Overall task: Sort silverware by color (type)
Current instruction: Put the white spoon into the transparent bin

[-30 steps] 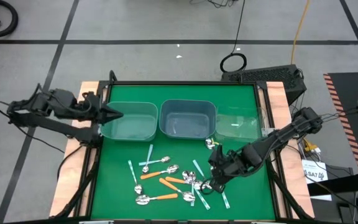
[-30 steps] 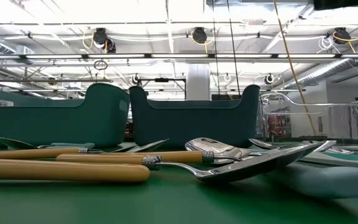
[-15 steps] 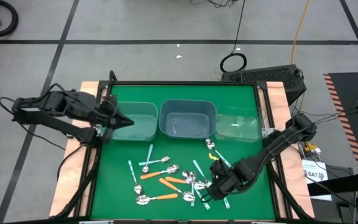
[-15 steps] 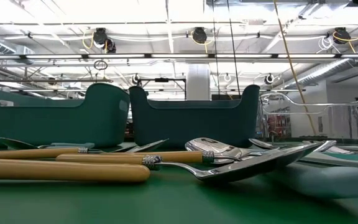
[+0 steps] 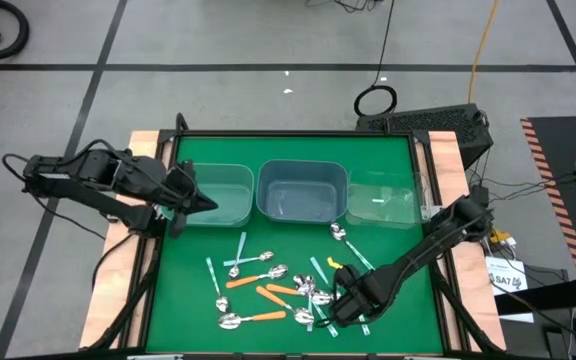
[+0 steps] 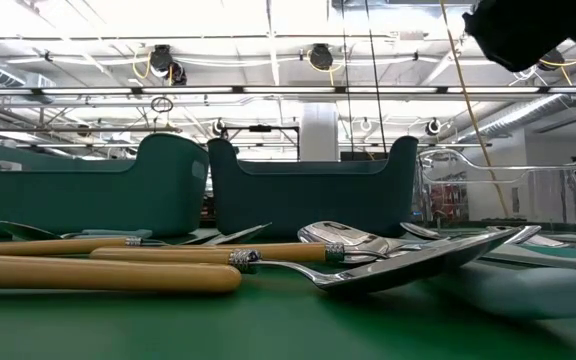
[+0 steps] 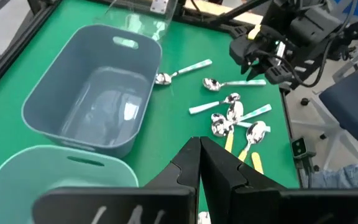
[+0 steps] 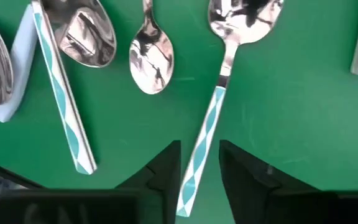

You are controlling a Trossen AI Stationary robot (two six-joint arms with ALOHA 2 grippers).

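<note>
Since the previous second we see the right end effector (image 5: 340, 305) has moved lower over the near right edge of the spoon pile, while the left end effector (image 5: 206, 205) has slid a little along the front of the left bin (image 5: 230, 178). The right end effector now sits low over the green surface (image 5: 188, 290), its fingers (image 8: 166, 165) narrowly parted and straddling the handle of a teal-patterned spoon (image 8: 219, 93) without yet closing on it. The left end effector hovers with its fingers pressed together, holding nothing. The silverware (image 5: 273, 290) lies scattered on the surface in front of the middle bin (image 5: 301, 170): orange-handled spoons (image 5: 253, 318) toward the near side, light blue and teal ones around them. One spoon (image 5: 340, 233) rests apart, nearer the clear bin (image 5: 380, 200).
</note>
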